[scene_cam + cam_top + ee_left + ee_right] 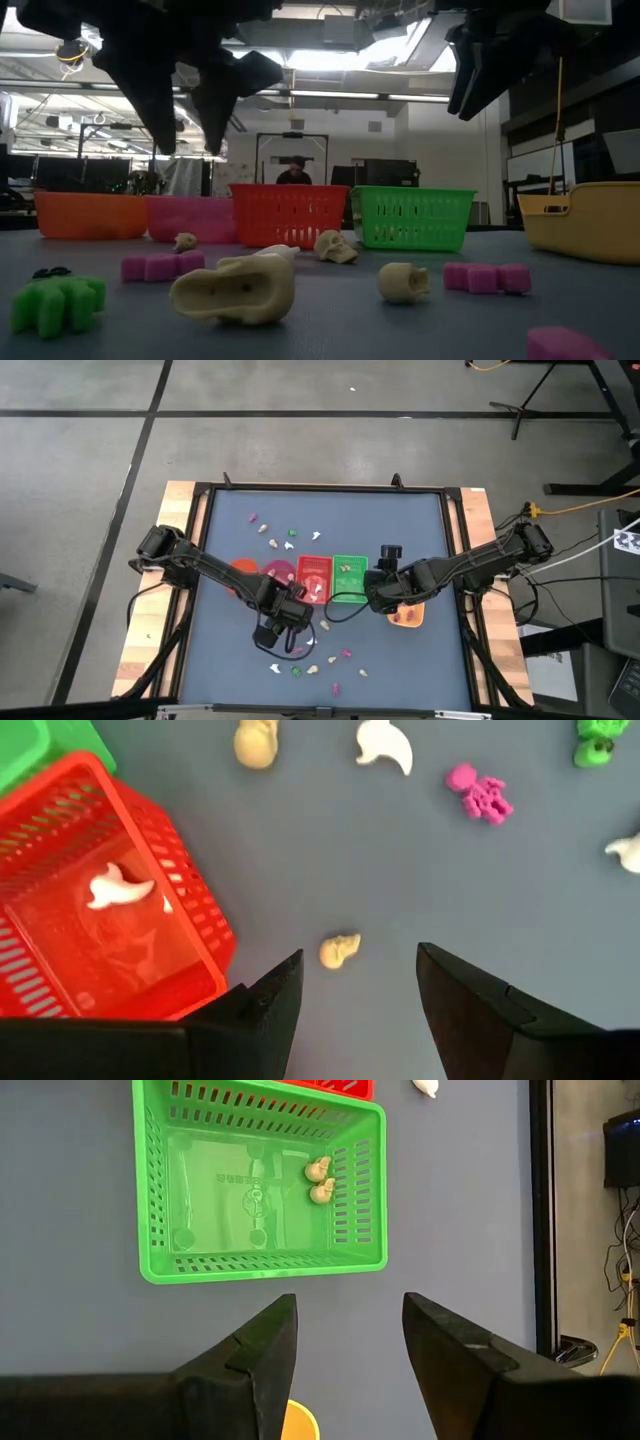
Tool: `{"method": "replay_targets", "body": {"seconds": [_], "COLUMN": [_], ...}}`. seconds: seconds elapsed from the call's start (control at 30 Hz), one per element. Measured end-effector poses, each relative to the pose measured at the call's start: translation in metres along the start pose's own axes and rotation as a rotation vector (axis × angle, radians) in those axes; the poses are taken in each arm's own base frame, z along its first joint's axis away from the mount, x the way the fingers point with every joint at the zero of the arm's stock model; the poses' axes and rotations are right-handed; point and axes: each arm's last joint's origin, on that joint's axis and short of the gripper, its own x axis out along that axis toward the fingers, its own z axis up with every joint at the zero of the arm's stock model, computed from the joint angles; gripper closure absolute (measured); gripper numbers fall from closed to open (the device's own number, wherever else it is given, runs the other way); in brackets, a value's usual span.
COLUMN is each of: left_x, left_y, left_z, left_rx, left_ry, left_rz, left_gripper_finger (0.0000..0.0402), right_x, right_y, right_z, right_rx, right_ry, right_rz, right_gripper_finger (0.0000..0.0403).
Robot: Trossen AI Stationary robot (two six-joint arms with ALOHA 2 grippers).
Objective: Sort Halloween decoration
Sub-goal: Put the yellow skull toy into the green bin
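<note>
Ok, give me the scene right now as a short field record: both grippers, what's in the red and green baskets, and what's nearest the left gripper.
left gripper: open, empty, above the mat beside the red basket
nearest piece: cream skull, loose on the mat ahead of the left fingers
red basket contents: two white ghosts
right gripper: open, empty, next to the green basket
green basket contents: two cream skulls

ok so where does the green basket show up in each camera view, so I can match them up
High view: green basket at table centre, right of the red basket.
Low view: green basket right of centre, again beside the red basket.
Left wrist view: only a green corner at the top left, touching the red basket.
Right wrist view: green basket fills the upper middle, two cream skulls inside.
Shared landmark: the red basket.
</note>
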Motion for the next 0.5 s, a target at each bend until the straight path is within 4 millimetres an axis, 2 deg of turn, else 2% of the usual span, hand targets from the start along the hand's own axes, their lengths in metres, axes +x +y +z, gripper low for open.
{"method": "replay_targets", "body": {"seconds": [0.1,0.5], "left_x": [0.008,0.047], "left_y": [0.0,-0.003], "left_z": [-0.001,-0.028], "left_rx": [-0.002,-0.007], "left_ry": [-0.029,0.013], "left_rz": [0.006,0.091], "left_gripper_finger": [0.0223,0.0223], "right_x": [0.0,0.0], "right_y": [0.0,0.0], "right_z": [0.0,0.0], "right_rx": [0.0,0.001], "right_ry": [0.0,-0.001], "right_rz": [0.0,0.0], "right_gripper_finger": [0.0221,0.0221]}}
